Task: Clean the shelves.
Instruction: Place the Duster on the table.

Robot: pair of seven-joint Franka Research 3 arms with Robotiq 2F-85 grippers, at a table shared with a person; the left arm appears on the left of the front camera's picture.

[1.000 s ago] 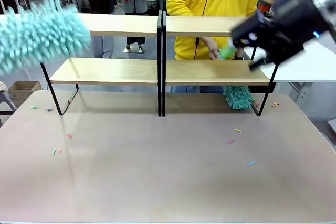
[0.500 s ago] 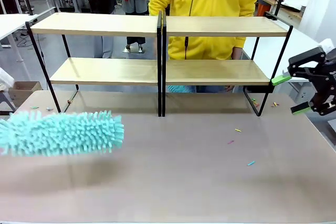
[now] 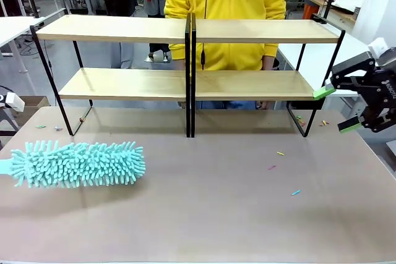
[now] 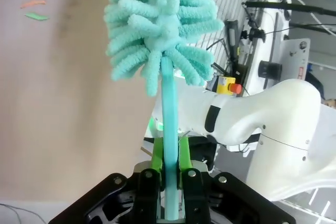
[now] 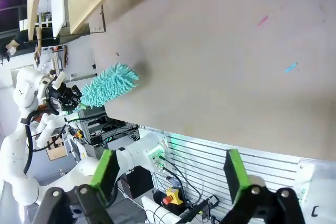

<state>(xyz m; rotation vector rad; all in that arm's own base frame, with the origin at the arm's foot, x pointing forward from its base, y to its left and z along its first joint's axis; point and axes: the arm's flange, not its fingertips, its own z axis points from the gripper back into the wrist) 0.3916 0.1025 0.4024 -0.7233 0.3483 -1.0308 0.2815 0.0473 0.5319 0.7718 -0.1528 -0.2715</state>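
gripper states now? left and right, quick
Left gripper: shut on the duster, clamping its handle.
Right gripper: open, holding nothing, off the table's right edge.

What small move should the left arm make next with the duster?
Probably keep the teal duster low and ease it a little to the right and toward the front, away from the shelves. The left gripper is clamped on its handle, the head lies low near the tabletop, and the shelves stand behind it.
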